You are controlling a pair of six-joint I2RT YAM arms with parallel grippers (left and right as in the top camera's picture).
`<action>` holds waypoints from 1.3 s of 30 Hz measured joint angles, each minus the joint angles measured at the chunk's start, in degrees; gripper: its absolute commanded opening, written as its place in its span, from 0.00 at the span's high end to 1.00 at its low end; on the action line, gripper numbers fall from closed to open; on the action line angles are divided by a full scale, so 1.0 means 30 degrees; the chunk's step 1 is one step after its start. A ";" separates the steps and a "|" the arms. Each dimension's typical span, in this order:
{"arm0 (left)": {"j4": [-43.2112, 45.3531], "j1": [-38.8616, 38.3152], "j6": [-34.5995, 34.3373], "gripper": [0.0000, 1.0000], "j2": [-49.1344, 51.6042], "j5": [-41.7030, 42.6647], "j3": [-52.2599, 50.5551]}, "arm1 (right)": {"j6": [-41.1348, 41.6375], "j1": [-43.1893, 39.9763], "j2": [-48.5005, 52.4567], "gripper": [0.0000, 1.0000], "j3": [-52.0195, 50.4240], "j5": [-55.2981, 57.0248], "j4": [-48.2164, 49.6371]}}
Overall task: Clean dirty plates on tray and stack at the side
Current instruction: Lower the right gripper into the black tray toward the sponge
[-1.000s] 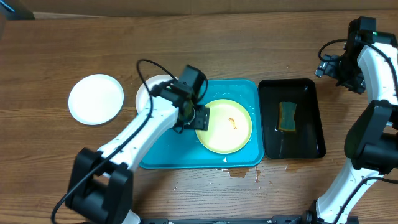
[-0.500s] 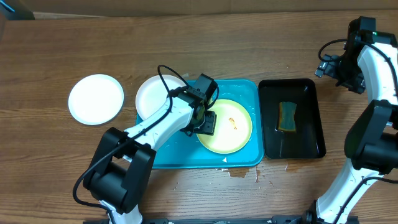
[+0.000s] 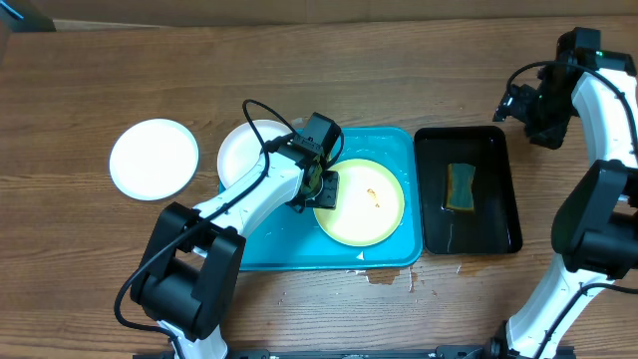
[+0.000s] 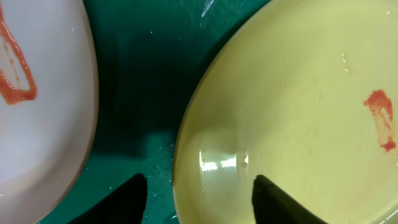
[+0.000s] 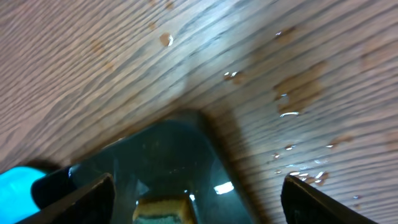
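Now | left pincer (image 4: 199, 193) astride yellow-green plate (image 4: 298, 112) rim | right pincer (image 5: 199, 199) aloft

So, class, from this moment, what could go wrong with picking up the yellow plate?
1. The left tool straddles only the thin rim of the yellow plate, which looks glossy, perhaps wet; the plate may slip if lifted by that edge.
2. The smeared white plate lies close beside it; a tilted lift could knock it.
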 measured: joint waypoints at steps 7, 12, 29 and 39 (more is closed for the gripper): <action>0.0044 0.0000 -0.0015 0.57 0.0138 -0.0044 0.0000 | -0.0153 0.0656 0.0000 0.34 -0.0182 -0.0160 -0.1523; 0.0044 0.0000 0.0007 0.61 0.0248 -0.0051 0.0000 | -0.0029 0.1078 -0.0058 0.42 -0.0175 -0.0262 -0.2288; -0.0619 0.0801 0.0015 0.66 0.0845 0.0415 0.0000 | -0.0007 0.2914 -0.4714 0.35 -0.1137 0.0044 -0.5275; -0.0525 0.0801 0.0087 0.80 0.0984 0.0736 0.0000 | 0.0007 0.5464 -0.4583 0.04 -0.6798 0.0233 -0.0255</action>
